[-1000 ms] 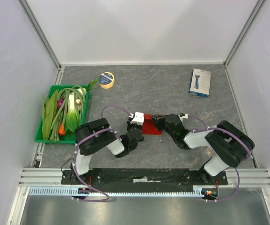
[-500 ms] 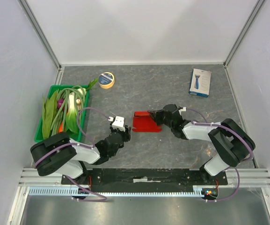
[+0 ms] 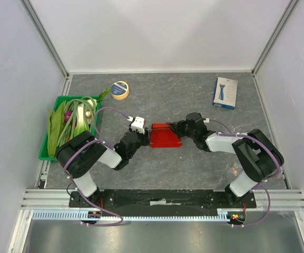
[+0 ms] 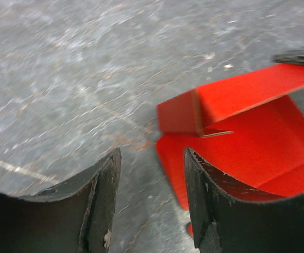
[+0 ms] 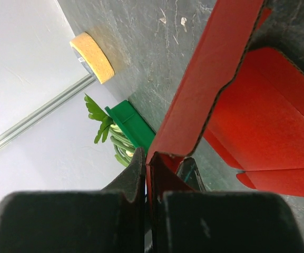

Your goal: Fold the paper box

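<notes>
**Right gripper anchors a raised wall; left gripper stands open at the end flap**

The box (image 3: 165, 138) lies on the table (image 3: 194, 100) well to the right of the tray (image 3: 43, 155). It shows as a flat red base with one long wall raised and a short end flap turned up at the tray-side corner.

My right gripper (image 3: 177, 131) is on the side of the box away from the tray. It is closed tight on the top edge of that wall, and its wrist view shows the card pinched between the fingers (image 5: 136, 174). I judge this grip to be an anchor: it holds the wall upright and stops the light blank from sliding while the other end is worked.

My left gripper (image 3: 144, 141) sits between the tray and the box. Its jaws are parted to a moderate gap with only bare table between them, and it holds nothing. In its own view one finger (image 4: 220, 211) overlaps the near corner of the base; whether it touches the card I cannot tell.

The gap faces the end flap, which I take as the reason for this placing: from here the jaws could take or push the flap to meet the wall. The fold looks part done, with the near-side panels lying flat. Thin glossy card bends and slips readily, so a hard push away from the tray could crease the held wall.

The tape roll (image 3: 120, 90), beyond the tray's far corner, plays no part.
</notes>
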Motion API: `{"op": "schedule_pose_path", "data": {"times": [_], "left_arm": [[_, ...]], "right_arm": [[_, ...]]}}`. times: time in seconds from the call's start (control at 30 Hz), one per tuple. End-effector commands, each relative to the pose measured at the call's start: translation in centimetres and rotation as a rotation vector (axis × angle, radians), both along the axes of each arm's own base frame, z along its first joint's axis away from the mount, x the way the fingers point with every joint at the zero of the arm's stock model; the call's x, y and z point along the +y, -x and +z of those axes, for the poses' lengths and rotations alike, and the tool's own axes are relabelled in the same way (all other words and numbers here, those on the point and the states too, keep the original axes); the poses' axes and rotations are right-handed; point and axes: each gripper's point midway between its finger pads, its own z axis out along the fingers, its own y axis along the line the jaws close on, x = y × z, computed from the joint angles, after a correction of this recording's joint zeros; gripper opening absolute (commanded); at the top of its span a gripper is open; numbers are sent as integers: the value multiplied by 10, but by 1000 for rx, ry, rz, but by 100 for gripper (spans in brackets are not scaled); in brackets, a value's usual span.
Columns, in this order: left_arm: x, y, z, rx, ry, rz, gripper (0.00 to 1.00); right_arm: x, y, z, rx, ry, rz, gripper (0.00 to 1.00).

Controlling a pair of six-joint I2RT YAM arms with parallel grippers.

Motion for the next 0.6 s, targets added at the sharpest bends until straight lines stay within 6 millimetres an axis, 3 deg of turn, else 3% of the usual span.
{"op": "schedule_pose_path", "data": {"times": [0.0, 0.1, 0.4, 0.57], "left_arm": [[-39, -3, 40, -170, 20, -222, 57], [-40, -2, 36, -169, 6, -241, 56], [-23, -30, 27, -131, -68, -49, 44], [-22, -43, 21, -66, -122, 12, 40]], "right_arm": [[-4, 2, -27, 102, 49, 1, 1], [-1, -1, -25, 103, 37, 8, 1], [3, -6, -18, 94, 24, 14, 0], [5, -6, -18, 95, 19, 19, 0]]}}
